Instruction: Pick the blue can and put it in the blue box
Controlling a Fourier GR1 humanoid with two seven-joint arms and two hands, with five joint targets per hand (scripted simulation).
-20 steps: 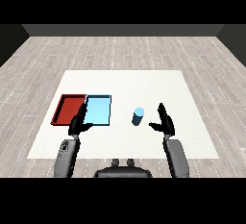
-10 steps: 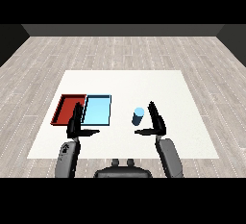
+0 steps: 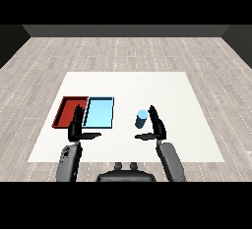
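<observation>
The blue can (image 3: 141,119) stands upright on the white table (image 3: 187,100), right of the light blue tray (image 3: 100,112). The right hand (image 3: 156,126) sits just beside it, fingers straight and thumb spread, not yet closed: this looks like the reach. Next, curl round the can. The left hand (image 3: 76,127) hangs open near the red tray (image 3: 69,111).

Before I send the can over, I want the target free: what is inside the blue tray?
The blue tray shows only its bare light floor. The left hand covers part of the red tray, not the blue one. The blue can stands on the table, outside it.
</observation>
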